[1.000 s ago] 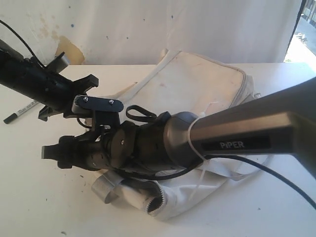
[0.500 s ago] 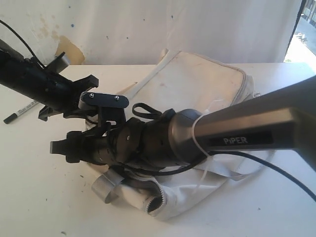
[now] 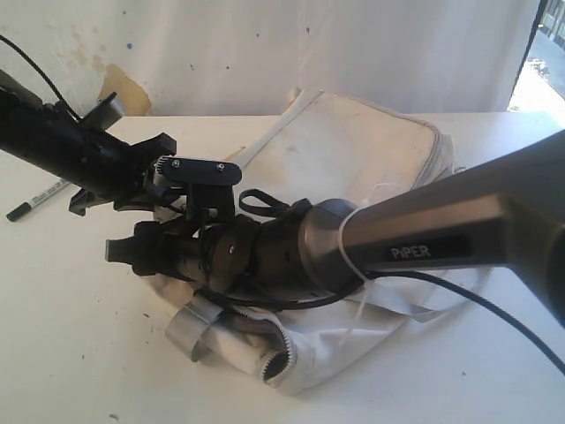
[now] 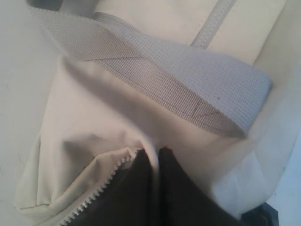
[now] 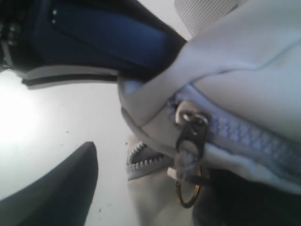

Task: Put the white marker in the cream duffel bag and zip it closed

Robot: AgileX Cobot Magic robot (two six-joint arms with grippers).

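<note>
Cream duffel bag lies on white table; L gripper pinches its fabric, R gripper spread wide nr zipper pull. White marker on table, well apart from bag.

**Robot lab bench, pretty makeshift by the looks of it**

A plain white table, scuffed and speckled with dark marks, is backed by a stained white backdrop. Two robot arms are stretched over it. The left arm is trailed by a bare black cable. The right arm is stamped "PiPER" and cinched with a white tie. Daylight is let in at the right edge.
</note>
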